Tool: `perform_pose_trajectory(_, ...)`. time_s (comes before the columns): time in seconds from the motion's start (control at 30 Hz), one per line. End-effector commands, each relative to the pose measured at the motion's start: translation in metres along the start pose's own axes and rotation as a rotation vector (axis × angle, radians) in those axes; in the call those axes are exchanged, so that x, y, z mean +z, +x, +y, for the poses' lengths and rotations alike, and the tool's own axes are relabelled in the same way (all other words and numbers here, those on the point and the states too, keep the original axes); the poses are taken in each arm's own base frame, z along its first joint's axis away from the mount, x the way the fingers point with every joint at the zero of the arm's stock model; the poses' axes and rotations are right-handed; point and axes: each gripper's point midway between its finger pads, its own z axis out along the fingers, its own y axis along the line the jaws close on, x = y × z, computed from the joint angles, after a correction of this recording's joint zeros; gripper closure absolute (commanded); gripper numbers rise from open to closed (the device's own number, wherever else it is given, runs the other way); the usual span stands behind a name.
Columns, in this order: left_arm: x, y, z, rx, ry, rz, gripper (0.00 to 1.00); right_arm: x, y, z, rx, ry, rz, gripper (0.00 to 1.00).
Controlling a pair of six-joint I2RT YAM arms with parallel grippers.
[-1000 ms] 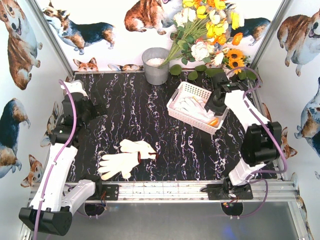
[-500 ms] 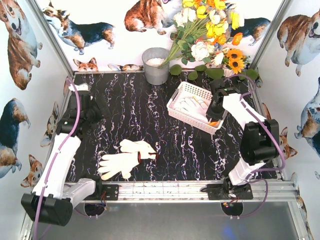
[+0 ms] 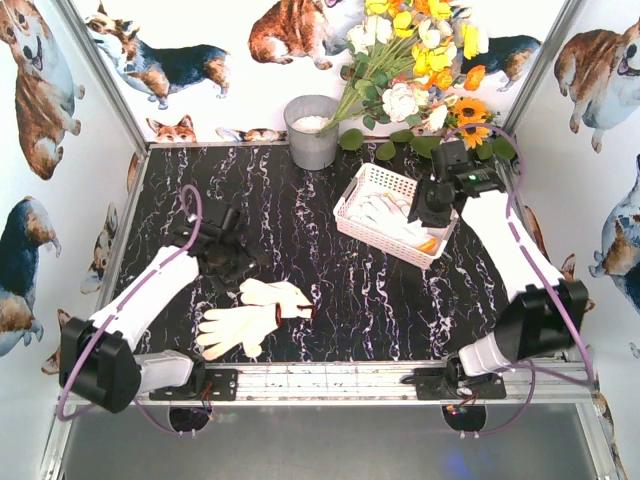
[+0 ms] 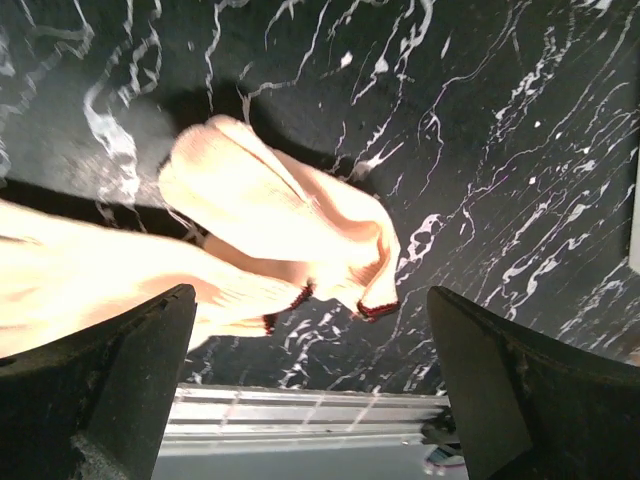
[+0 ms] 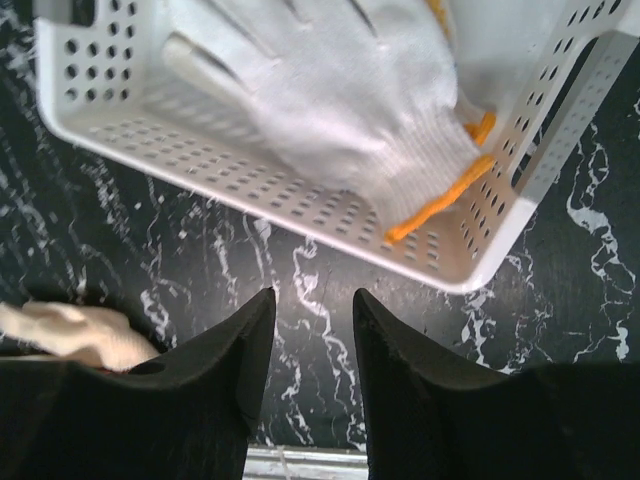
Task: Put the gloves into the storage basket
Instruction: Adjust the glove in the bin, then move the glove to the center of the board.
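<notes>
Our left claw point(image 4: 312, 335) hangs wide over two overlapped cream knit gloves point(image 4: 270, 215) just beneath it; closing here, we may pinch only one and drag the other. Farther off, our right claw point(image 5: 312, 305), narrowly parted and empty, hovers beside the white slotted plastic basket point(image 5: 300, 215), which holds orange-trimmed white gloves point(image 5: 350, 90).

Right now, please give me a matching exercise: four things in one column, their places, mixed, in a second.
Things: 1 bucket; 2 basket; 3 loose gloves; 4 flowers.
Places: a front of the table, left of centre; b back right corner; c back edge, middle; d right side, turned at an angle.
Pairs: 1-c; 2-d; 3-a; 4-b.
</notes>
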Motion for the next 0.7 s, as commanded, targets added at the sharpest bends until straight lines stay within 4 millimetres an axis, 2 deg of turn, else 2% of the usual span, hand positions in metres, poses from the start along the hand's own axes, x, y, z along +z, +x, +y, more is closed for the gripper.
perform_pose_trajectory(0.0,0.017,0.018,-0.009,-0.203,-0.018,0.064,0.08,-0.032,0.012,0.013,-0.023,-0.085,-0.017,0.60)
perform_pose_trajectory(0.1,0.031,0.014,-0.016,-0.213,-0.021,0.053,0.11,-0.039,0.021,0.020,0.000,-0.126,-0.023,0.59)
perform_pose_trajectory(0.17,0.040,0.010,-0.018,-0.206,-0.033,0.045,0.17,-0.040,0.028,0.024,0.000,-0.140,-0.020,0.59)
perform_pose_trajectory(0.3,0.058,0.020,-0.004,-0.208,-0.118,0.089,0.30,-0.042,0.035,0.027,-0.012,-0.152,-0.011,0.59)
perform_pose_trajectory(0.53,0.071,0.035,0.006,-0.163,-0.174,0.127,0.35,-0.047,0.044,0.026,-0.031,-0.156,0.005,0.59)
perform_pose_trajectory(0.6,0.075,0.040,0.008,-0.140,-0.184,0.132,0.42,-0.047,0.049,0.026,-0.022,-0.162,0.013,0.59)
perform_pose_trajectory(0.67,0.076,0.041,0.005,-0.106,-0.179,0.126,0.55,-0.049,0.053,0.028,-0.016,-0.171,0.020,0.59)
